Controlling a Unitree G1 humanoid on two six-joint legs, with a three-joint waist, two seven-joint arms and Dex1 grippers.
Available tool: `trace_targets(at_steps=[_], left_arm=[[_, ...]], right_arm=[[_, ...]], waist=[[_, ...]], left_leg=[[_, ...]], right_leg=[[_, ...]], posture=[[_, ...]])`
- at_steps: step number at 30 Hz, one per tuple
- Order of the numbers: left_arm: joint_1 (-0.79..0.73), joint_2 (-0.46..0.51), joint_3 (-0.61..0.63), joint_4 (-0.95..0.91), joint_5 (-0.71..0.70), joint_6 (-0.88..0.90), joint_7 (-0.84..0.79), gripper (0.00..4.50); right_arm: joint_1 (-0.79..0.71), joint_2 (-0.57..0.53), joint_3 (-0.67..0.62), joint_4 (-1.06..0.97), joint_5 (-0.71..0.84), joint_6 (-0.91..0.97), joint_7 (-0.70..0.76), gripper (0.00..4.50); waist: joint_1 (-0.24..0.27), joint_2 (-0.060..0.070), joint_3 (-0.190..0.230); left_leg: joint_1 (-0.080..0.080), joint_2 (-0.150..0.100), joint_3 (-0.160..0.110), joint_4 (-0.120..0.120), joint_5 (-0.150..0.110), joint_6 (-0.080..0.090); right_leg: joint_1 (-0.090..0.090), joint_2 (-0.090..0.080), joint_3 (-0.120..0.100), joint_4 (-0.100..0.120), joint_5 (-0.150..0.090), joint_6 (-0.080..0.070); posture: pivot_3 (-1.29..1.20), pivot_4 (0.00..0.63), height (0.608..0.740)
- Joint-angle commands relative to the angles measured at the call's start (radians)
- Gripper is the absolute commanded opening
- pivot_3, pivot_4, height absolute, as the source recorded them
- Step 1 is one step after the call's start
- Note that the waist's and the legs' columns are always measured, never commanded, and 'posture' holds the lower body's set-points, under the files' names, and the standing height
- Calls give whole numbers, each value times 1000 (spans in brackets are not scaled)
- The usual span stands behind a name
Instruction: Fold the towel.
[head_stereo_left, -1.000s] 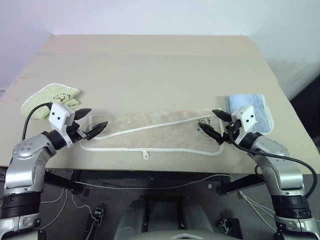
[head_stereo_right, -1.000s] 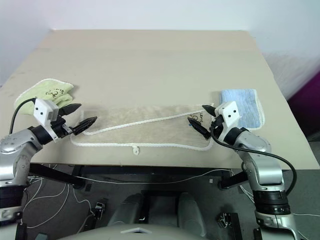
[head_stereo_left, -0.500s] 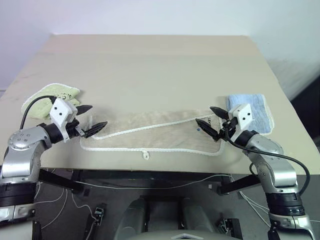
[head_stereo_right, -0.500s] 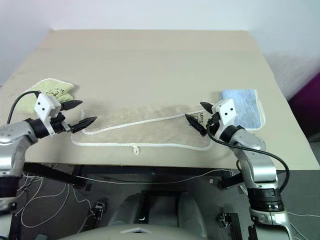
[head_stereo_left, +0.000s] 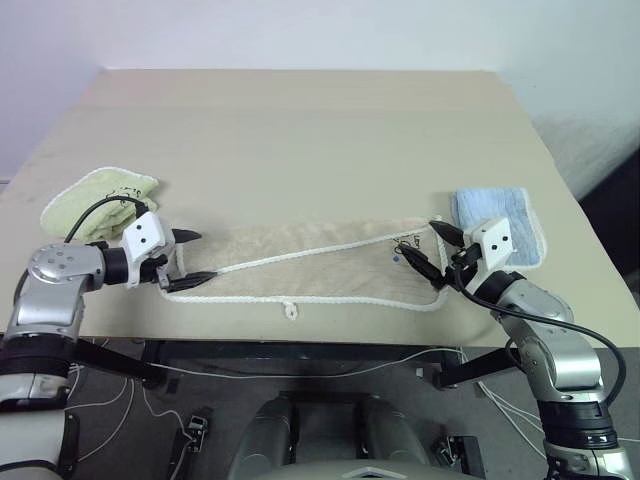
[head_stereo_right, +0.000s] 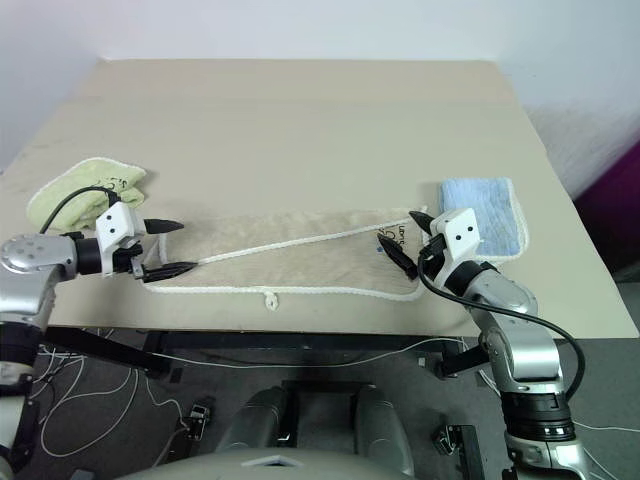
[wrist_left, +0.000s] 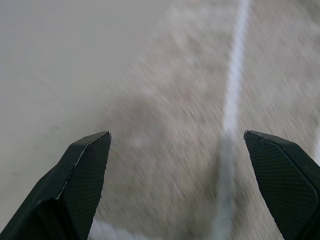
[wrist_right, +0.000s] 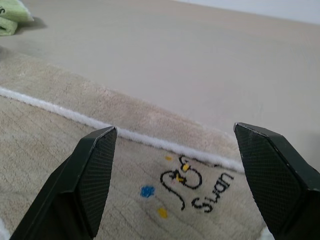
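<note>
The beige towel lies folded lengthwise along the table's front edge, with a white cord edge running slantwise across it and a small loop at its near side. My left gripper is open and tilted down over the towel's left end, its fingers spread across the cloth's width. In the left wrist view the towel and its cord lie between the open fingers. My right gripper is open at the towel's right end, over the dark handwritten marks. Neither gripper holds anything.
A light-green folded towel lies at the table's left, just behind my left arm. A light-blue folded towel lies at the right, beside my right gripper. The tan table stretches bare behind the towel; its front edge runs just below the loop.
My left gripper has sunk and tipped downward onto the towel's left end, turning at the wrist. The right gripper has stayed at the right end, still open.
</note>
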Motion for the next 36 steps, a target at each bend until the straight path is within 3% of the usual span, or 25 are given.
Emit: trace_targets(at_steps=[1, 7, 16, 20, 28, 36], left_arm=[[-66, 51, -30, 98, 45, -109, -101, 4461], [-171, 62, -77, 229, 100, -228, -186, 4461], [-228, 54, -121, 328, 185, -341, -172, 4461], [-236, 42, -120, 351, 184, -354, -163, 3601], [-226, 56, -88, 332, 142, -295, -168, 963], [-154, 91, -38, 249, 98, -244, -163, 963]], right_arm=[[-16, 1, 2, -44, 4, 0, -6, 3924], [-8, 25, 22, -43, 5, -4, -17, 3924], [24, 61, 40, -56, -1, -14, -38, 3924], [36, 72, 50, -73, -2, -10, -48, 3924], [61, 80, 56, -98, 8, -3, -60, 3924], [93, 113, 86, -109, 8, -6, -67, 3924]], waist=[[0, 0, 0], [1, 0, 0], [-1, 0, 0], [-2, 0, 0], [-1, 0, 0], [-5, 0, 0]], left_leg=[[0, 0, 0, 0, 0, 0], [0, 0, 0, 1, 0, 0], [0, 0, 0, 1, 0, 1], [0, 0, 0, 1, 0, 1], [0, 0, 0, 1, 0, 1], [0, 0, 0, 1, 0, 1]], right_leg=[[0, 0, 0, 0, 0, 0], [0, 0, -1, 0, 0, 0], [0, 1, -1, 1, 0, 0], [0, 1, -1, 1, 0, 0], [0, 1, -1, 1, 0, 0], [0, 1, -1, 2, 0, 0]], posture=[[0, 150, 740], [0, 150, 740], [0, 150, 740], [0, 150, 740], [0, 150, 740], [0, 150, 740]])
